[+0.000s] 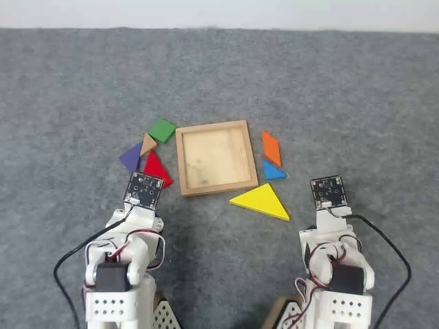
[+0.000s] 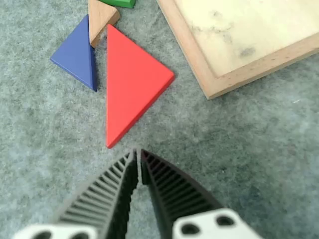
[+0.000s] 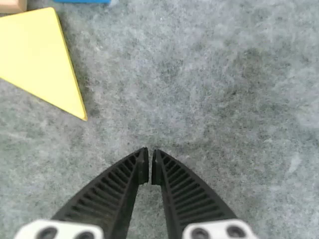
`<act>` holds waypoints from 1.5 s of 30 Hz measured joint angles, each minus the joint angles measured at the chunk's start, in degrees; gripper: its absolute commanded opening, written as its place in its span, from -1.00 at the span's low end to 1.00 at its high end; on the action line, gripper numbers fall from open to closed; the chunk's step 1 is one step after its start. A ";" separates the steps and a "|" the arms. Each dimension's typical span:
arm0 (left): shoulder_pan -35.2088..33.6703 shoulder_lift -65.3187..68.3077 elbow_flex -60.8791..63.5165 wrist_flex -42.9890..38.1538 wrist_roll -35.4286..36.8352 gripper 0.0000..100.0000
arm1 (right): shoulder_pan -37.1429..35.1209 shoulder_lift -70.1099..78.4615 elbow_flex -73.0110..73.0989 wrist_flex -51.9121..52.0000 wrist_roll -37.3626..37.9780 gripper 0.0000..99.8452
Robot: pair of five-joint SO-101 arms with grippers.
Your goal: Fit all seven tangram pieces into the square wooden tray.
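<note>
Left hand [image 2: 138,152] is clenched just beside the red triangle [image 2: 130,84]; right hand [image 3: 150,151] is clenched near the yellow triangle [image 3: 37,59].

Overhead, close wrist views; shared tray [image 1: 181,161]

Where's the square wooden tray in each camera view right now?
High view: square wooden tray mid-table.
Left wrist view: its corner, beyond the large red triangle.
Right wrist view: probably the wood sliver past the yellow triangle.
Shared landmark: grey felt mat.
</note>
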 measured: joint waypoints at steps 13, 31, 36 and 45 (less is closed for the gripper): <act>0.00 0.00 0.00 0.00 0.00 -0.97 | 0.00 0.00 0.00 0.00 0.00 -0.93; 0.00 0.00 0.00 0.00 0.00 -0.97 | -12.22 0.00 0.00 -0.88 0.00 -0.93; 0.00 0.00 0.00 0.00 0.00 -0.97 | -16.09 0.00 -1.85 -7.47 1.41 -0.93; 0.00 0.00 0.00 0.00 0.00 -0.97 | -31.12 10.64 -14.86 -20.57 8.26 -0.83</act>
